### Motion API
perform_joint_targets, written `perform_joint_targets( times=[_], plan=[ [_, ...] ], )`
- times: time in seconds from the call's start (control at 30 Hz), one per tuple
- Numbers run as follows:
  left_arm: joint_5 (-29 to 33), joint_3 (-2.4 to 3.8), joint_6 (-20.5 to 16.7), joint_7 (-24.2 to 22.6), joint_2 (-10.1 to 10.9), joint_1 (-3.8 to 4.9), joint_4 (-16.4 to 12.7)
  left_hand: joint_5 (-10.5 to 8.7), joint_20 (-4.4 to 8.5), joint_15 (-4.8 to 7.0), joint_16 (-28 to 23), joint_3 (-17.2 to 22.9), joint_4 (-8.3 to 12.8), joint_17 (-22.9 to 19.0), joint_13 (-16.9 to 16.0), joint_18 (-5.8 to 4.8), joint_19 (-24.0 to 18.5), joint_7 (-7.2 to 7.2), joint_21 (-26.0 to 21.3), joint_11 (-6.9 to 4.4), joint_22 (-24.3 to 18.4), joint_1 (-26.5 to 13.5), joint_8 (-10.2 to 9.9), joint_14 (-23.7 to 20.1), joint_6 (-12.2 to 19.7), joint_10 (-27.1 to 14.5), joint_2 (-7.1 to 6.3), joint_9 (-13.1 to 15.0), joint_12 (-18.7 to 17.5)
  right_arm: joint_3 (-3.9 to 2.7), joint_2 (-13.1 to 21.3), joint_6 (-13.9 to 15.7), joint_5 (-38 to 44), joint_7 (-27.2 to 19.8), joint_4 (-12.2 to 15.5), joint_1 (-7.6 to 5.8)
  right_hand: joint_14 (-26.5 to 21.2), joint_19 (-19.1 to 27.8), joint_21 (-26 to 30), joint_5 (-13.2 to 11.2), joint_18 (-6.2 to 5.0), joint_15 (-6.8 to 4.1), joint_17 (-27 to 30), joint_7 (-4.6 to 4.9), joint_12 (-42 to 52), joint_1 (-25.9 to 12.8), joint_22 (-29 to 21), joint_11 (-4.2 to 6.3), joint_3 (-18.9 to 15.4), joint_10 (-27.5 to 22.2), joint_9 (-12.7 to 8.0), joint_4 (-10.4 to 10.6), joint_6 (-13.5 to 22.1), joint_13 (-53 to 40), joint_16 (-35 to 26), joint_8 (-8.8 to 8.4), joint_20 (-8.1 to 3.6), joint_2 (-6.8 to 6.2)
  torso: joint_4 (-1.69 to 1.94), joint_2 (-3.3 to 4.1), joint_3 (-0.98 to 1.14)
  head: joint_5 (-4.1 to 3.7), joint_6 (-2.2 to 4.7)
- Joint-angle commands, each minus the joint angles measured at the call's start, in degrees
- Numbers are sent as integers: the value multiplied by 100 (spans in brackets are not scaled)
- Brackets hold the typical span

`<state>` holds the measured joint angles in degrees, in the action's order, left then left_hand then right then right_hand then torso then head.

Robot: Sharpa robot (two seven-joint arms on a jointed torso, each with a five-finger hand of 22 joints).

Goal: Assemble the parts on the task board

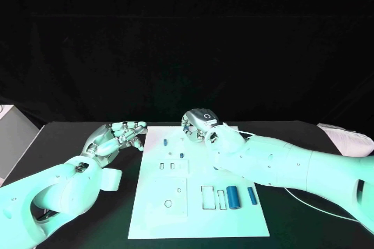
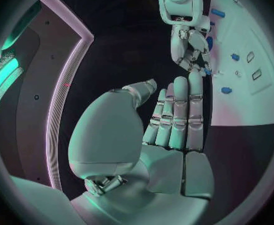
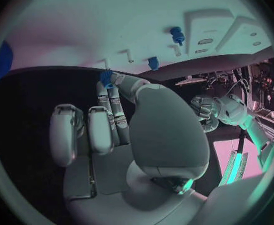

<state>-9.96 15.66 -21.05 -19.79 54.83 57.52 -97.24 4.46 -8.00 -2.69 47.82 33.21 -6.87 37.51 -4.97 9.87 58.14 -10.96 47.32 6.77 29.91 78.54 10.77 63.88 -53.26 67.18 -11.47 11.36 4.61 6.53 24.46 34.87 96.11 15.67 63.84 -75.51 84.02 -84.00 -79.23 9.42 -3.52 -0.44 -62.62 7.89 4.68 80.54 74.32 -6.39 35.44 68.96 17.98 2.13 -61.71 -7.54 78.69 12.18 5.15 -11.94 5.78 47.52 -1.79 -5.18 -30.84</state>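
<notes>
The white task board (image 1: 156, 211) lies in the middle of the black table. On its near right part lie a thick blue cylinder (image 1: 232, 195) and a thinner blue pin (image 1: 252, 195). Two small blue parts (image 1: 166, 142) (image 1: 181, 154) stand near its far left. My right hand (image 1: 201, 127) hovers over the board's far edge. In the right wrist view this hand (image 3: 131, 130) pinches a small blue part (image 3: 106, 77) between thumb and fingertip. My left hand (image 1: 117, 136) is off the board's far left corner, fingers straight and side by side (image 2: 174, 115), holding nothing.
Rectangular and round recesses (image 1: 207, 197) (image 1: 168, 203) are cut into the board's near half. A white cable (image 1: 300, 199) runs over the table under my right arm. A white object (image 1: 347, 138) lies at the far right table edge.
</notes>
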Motion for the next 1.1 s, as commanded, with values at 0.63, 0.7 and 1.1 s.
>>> perform_joint_targets(
  times=[0.63,0.7,1.1],
  plan=[
    [-66,43,75,-15,-25,4,-23,-25,-1,0,26,41,11,7,-7,58,-44,0,46,21,15,-21,26,-54,52,-31,39,10,-4,-1,-147,-75,32,-92,-266,15,123,-28,-9,34,32,-42,-1,16,-7,9,-3,247,11,271,13,-34,37,-139,23,-4,-31,-57,54,87,-59,-44,30],
    [-66,45,78,-15,-27,4,-25,-25,-1,0,26,41,11,7,-7,58,-44,0,46,21,15,-21,26,-54,52,-31,39,10,-4,-1,-147,-103,35,-89,-275,19,123,-28,-9,34,32,-42,-1,16,-7,9,-3,247,11,271,13,-34,37,-139,23,-4,-31,-57,57,89,-63,-32,22],
    [-71,53,79,-13,-15,3,-27,-25,-1,0,26,41,11,7,-7,58,-44,0,46,21,15,-21,26,-54,52,-31,39,10,-4,1,-101,-212,84,-40,-264,24,121,-25,-7,40,31,-38,6,21,-21,-4,-4,240,14,258,19,-38,51,-140,23,-11,-28,-65,45,103,-66,-20,1]
  ],
)
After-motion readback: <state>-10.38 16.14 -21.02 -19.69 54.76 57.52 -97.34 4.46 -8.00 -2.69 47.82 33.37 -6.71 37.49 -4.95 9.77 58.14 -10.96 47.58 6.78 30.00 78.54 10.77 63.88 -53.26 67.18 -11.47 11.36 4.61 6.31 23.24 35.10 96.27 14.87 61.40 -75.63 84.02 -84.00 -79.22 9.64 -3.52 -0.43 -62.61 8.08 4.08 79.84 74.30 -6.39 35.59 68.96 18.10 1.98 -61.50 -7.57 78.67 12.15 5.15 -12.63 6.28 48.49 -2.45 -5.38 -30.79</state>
